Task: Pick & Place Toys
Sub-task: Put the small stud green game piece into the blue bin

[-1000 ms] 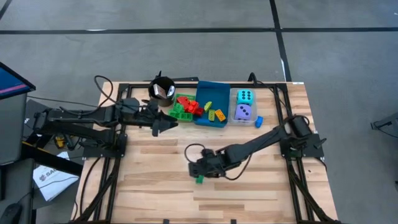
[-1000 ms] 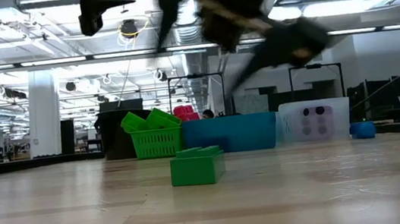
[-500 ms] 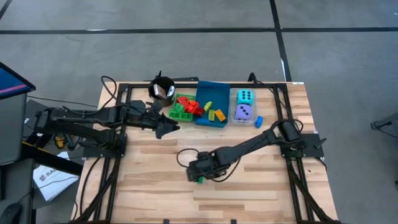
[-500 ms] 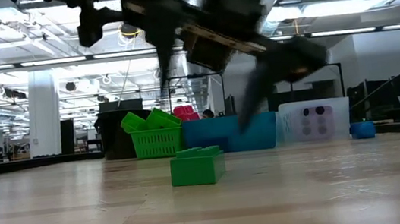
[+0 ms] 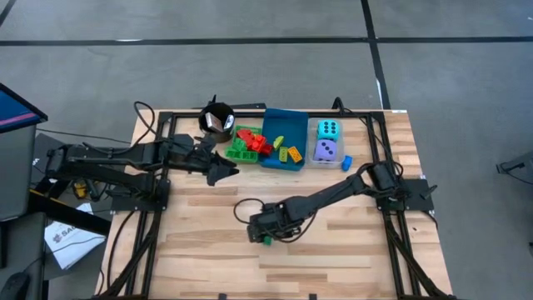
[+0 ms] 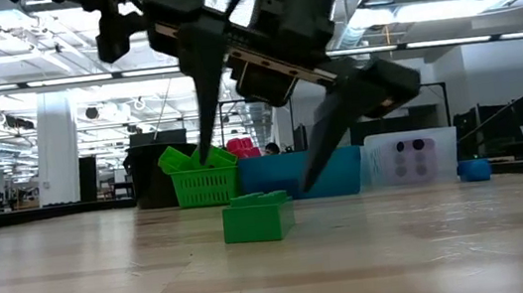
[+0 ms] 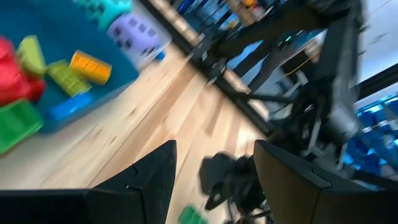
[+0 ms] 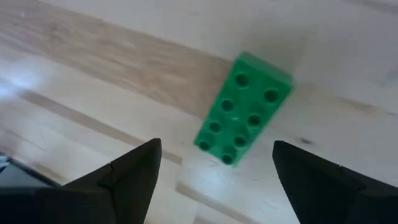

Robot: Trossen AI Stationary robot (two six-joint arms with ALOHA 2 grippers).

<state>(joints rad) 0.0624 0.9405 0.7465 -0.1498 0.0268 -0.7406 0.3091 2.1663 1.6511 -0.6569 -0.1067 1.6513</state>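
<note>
A green brick (image 5: 266, 240) lies flat on the wooden table, studs up, toward the near middle; it also shows in the low view (image 6: 258, 217) and the right wrist view (image 8: 244, 109). My right gripper (image 6: 255, 177) hangs open just above it, pointing steeply down, one finger on either side and neither touching. My left gripper (image 5: 225, 172) is open in the air near the far left, in front of the green basket (image 5: 247, 143). More bricks lie in the basket and in the blue tray (image 5: 283, 142). A cyan die (image 5: 328, 128) and a purple die (image 5: 326, 150) sit in the clear tray.
A black cup (image 5: 218, 119) stands at the far edge, left of the basket. One small blue brick (image 5: 346, 162) lies on the table right of the clear tray. Bare wood stretches around the green brick on the near half.
My right gripper has sunk toward the green brick and tipped to point more steeply down, and its fingers now straddle the brick from above. The brick has not moved.
</note>
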